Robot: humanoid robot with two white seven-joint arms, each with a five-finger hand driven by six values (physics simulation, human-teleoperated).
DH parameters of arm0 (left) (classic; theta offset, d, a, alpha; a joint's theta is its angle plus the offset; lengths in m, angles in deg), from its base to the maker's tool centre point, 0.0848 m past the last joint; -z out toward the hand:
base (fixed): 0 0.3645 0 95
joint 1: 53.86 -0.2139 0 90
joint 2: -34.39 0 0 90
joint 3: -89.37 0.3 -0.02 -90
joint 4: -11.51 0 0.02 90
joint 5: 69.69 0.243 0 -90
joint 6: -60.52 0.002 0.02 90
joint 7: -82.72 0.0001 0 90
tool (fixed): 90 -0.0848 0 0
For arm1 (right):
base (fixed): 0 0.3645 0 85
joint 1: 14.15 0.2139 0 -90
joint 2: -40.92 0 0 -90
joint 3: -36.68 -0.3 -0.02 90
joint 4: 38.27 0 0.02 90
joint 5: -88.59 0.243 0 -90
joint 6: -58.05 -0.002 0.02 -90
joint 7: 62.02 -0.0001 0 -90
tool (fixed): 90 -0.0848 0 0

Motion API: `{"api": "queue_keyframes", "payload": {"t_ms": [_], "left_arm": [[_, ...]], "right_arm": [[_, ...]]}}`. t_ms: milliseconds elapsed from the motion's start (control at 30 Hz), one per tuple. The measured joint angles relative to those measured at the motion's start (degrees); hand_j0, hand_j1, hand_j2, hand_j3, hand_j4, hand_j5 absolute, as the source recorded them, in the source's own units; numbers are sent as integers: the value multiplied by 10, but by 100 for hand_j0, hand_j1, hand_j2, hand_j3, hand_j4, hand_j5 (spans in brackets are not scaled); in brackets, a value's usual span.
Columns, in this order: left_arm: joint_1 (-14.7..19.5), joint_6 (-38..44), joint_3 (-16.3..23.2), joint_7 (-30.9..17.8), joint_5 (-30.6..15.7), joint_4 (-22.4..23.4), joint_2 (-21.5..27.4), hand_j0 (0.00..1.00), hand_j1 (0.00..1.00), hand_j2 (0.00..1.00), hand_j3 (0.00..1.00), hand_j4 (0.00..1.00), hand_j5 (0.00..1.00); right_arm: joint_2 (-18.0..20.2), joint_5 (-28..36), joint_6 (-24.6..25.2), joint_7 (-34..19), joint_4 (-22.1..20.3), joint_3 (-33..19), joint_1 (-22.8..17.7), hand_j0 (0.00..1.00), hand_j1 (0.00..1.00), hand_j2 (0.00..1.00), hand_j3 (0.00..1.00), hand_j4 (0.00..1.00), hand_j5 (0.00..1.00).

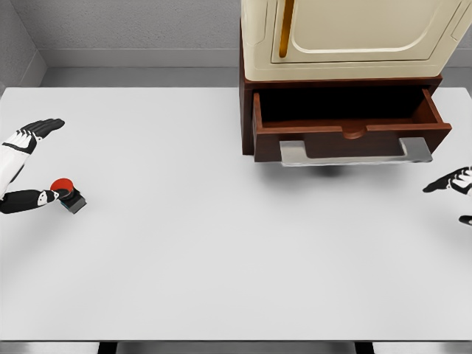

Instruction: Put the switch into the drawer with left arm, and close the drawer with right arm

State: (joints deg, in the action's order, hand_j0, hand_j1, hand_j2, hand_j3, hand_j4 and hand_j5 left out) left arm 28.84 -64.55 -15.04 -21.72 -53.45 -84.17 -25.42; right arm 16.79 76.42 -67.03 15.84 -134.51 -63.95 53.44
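The switch (66,193) lies on the table (221,243) at far left; the left robot hand (29,166) is spread, thumb touching the switch; the drawer (346,125) stands open; the right robot hand (453,188) rests at the right edge, relaxed, holding nothing.

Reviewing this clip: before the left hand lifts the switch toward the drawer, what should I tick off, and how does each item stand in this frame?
1. Drawer pulled open, inside visible: ok.
2. Drawer interior free of objects: ok as far as visible; its front part is hidden behind the front panel.
3. Left hand at the switch: ok, thumb beside the red button, other fingers spread above.
4. Switch actually grasped: not ok, fingers are not closed around it.
5. Table between switch and drawer free of obstacles: ok.
6. Right hand away from the drawer handle: ok, it sits at the right edge, partly out of frame.
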Motion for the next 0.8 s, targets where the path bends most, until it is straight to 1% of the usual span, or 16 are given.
{"api": "queue_keyframes", "payload": {"t_ms": [200, 300, 333, 400, 500, 533, 600, 667, 700, 733, 800], "left_arm": [[-4, 0, -2, 1, 1, 0, -1, 100, 100, 100, 100, 100, 100], [-11, 0, -12, 5, -12, 1, 0, 100, 100, 100, 100, 100, 100], [-25, 0, -11, 5, -29, 1, 1, 100, 100, 100, 100, 100, 100], [-40, 0, 1, 3, -85, 1, 21, 100, 100, 100, 100, 100, 100], [-41, 0, 38, -7, -169, 0, 64, 100, 100, 100, 100, 100, 100], [-35, 0, 45, -23, -191, -2, 72, 100, 100, 100, 100, 100, 100], [-6, 0, 53, -81, -226, -7, 78, 100, 100, 100, 100, 100, 100], [14, 0, 57, -140, -254, -8, 72, 100, 100, 100, 100, 100, 100], [33, 0, 59, -159, -266, -7, 66, 100, 100, 100, 100, 100, 100], [42, 0, 59, -172, -274, -4, 55, 100, 100, 100, 100, 100, 100], [43, -1, 60, -188, -298, 4, 39, 100, 100, 100, 100, 100, 100]], "right_arm": [[1, 0, 0, 1, -3, 0, 0, 80, 80, 80, 80, 80, 80], [3, -1, 0, 1, -8, -1, 1, 80, 80, 80, 80, 80, 80], [3, -2, 0, 1, -8, -2, 1, 80, 80, 80, 80, 80, 80], [4, -4, 0, 0, -9, -2, 0, 79, 79, 79, 79, 79, 79], [4, -7, 0, 0, -11, -6, 0, 79, 79, 79, 79, 79, 79], [5, -8, 0, 0, -13, -7, 0, 79, 79, 79, 79, 79, 79], [5, -9, 0, 0, -18, -7, 0, 79, 79, 79, 79, 79, 79], [4, -10, 0, 0, -21, -8, 0, 79, 79, 79, 79, 79, 79], [5, -10, 0, 0, -25, -8, -2, 78, 78, 78, 78, 78, 78], [5, -10, 0, -1, -28, -8, -2, 76, 76, 76, 76, 76, 76], [5, -10, 0, -1, -32, -8, -4, 72, 72, 72, 72, 72, 72]]}}
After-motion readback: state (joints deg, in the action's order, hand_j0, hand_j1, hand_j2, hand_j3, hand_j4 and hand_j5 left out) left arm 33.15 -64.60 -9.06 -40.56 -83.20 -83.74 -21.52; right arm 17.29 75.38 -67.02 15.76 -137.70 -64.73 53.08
